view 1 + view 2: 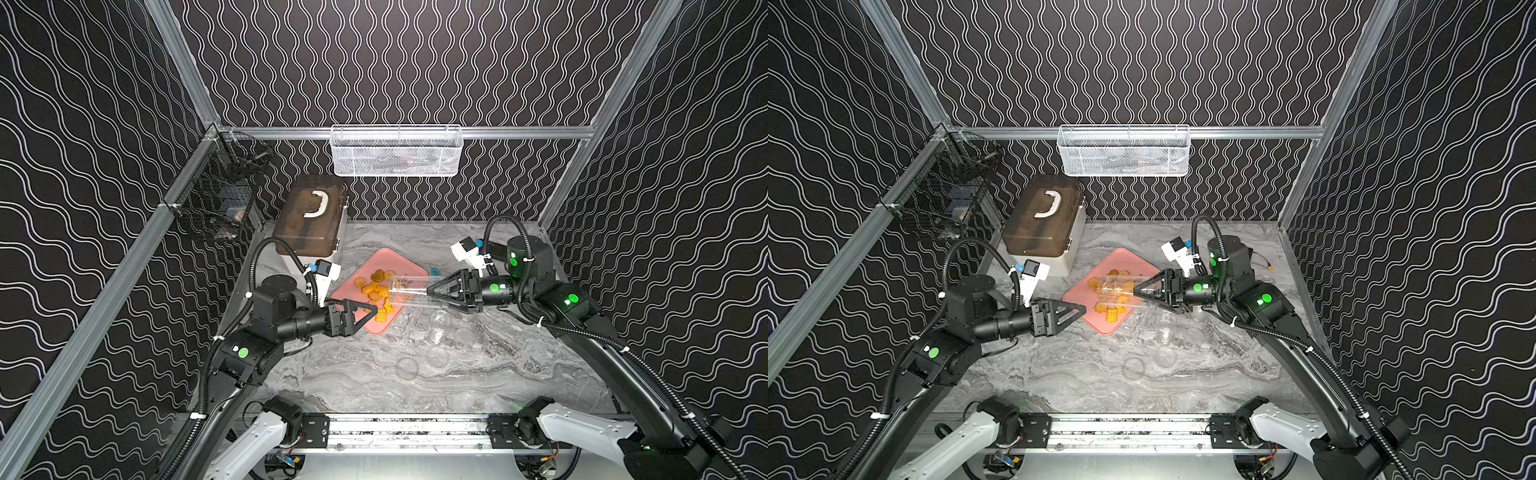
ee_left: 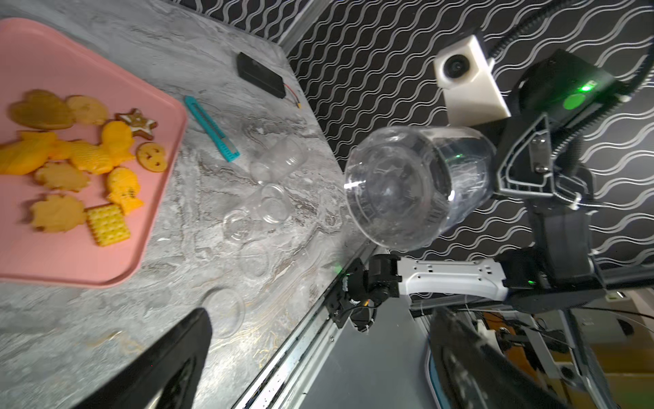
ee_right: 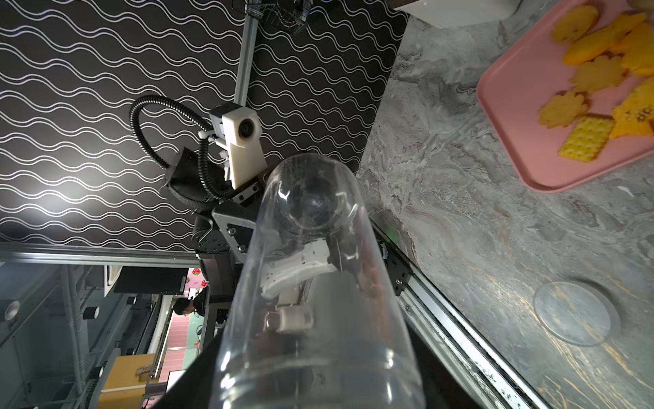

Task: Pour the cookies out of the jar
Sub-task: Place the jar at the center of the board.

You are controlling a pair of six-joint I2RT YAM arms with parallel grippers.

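Cookies [image 1: 372, 291] piled on pink tray [image 1: 386, 259]; clear jar [image 1: 409, 291] empty, horiz., midair.

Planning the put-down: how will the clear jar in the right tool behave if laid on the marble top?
The jar is round-walled and smooth, so on its side it would probably roll. It looks empty, the cookies lying on the pink tray, so likely light. Its glossy wall may slip in the right tool.

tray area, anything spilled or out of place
No spill: the cookies all lie on the pink tray. The jar in the right gripper looks empty. Odd: two small clear jars stand upright on the table near a teal cutter.
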